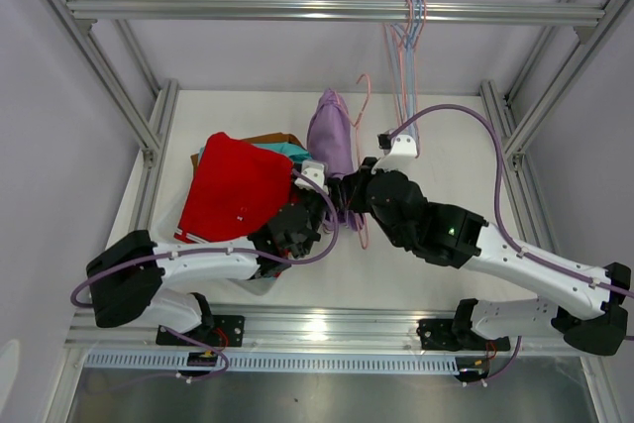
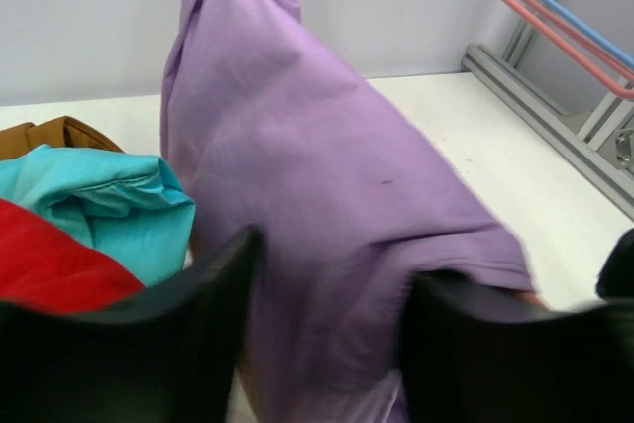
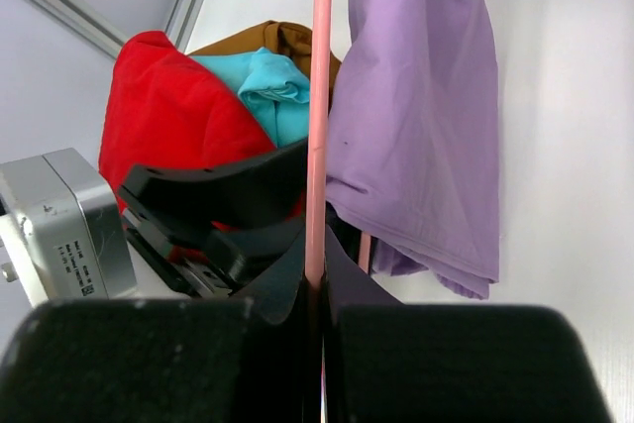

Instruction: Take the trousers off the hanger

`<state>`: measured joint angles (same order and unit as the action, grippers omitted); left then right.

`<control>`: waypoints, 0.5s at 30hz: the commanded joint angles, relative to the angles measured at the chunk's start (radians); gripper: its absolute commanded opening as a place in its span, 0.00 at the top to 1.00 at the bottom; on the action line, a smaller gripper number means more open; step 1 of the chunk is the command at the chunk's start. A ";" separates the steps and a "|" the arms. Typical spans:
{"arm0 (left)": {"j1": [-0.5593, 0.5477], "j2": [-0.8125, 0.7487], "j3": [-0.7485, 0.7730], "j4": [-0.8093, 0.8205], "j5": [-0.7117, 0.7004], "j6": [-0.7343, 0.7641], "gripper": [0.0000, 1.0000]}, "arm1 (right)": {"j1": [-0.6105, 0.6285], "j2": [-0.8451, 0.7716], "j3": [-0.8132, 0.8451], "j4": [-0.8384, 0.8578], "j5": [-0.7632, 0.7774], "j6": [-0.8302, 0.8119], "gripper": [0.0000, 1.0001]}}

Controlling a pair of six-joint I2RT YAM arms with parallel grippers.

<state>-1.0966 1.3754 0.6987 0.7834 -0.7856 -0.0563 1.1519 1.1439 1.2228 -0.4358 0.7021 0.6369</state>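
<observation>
Clamped shut in right gripper (image 3: 317, 289): hanger (image 3: 318, 96) rod. Draped over hanger, just beyond and left of those jaws: lilac trousers (image 2: 317, 195). Straddled by left gripper (image 2: 337, 264), jaws apart, cloth filling the gap; pinched or not, cannot tell. Piled left of left jaws: red trousers (image 1: 233, 190), teal trousers (image 2: 109, 195), brown trousers (image 2: 50, 134).

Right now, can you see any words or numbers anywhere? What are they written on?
Small sticker on the grey box, at the left of the right wrist view: dark print, too small to read.
Nothing else carries text that can be read; the lilac trousers and the red trousers show no words.
</observation>
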 commanded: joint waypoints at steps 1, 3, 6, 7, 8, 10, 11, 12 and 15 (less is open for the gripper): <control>0.018 0.017 -0.001 0.089 -0.003 -0.034 0.49 | 0.015 -0.044 0.010 0.077 -0.007 0.035 1.00; 0.017 0.019 -0.001 0.086 0.002 -0.037 0.55 | 0.015 -0.046 0.020 0.081 -0.012 0.033 1.00; 0.015 0.019 -0.002 0.080 -0.001 -0.036 0.66 | 0.015 -0.046 0.033 0.081 -0.016 0.027 1.00; 0.015 0.017 -0.005 0.080 -0.003 -0.036 0.71 | 0.015 -0.047 0.037 0.081 -0.021 0.027 1.00; 0.017 0.016 -0.010 0.082 -0.004 -0.037 0.75 | 0.015 -0.049 0.040 0.083 -0.024 0.024 1.00; 0.015 0.011 -0.018 0.095 -0.015 -0.040 0.92 | 0.017 -0.049 0.047 0.085 -0.042 0.027 1.00; 0.017 0.004 -0.031 0.100 -0.024 -0.045 0.96 | 0.019 -0.050 0.046 0.088 -0.047 0.032 1.00; 0.015 -0.001 -0.034 0.108 -0.027 -0.048 0.99 | 0.020 -0.050 0.046 0.089 -0.050 0.032 1.00; 0.015 -0.013 -0.039 0.117 -0.029 -0.048 0.99 | 0.026 -0.050 0.038 0.092 -0.049 0.040 1.00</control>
<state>-1.0966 1.3891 0.6712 0.8391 -0.7761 -0.0792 1.1587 1.1385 1.2232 -0.4290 0.6495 0.6556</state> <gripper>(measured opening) 0.036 0.018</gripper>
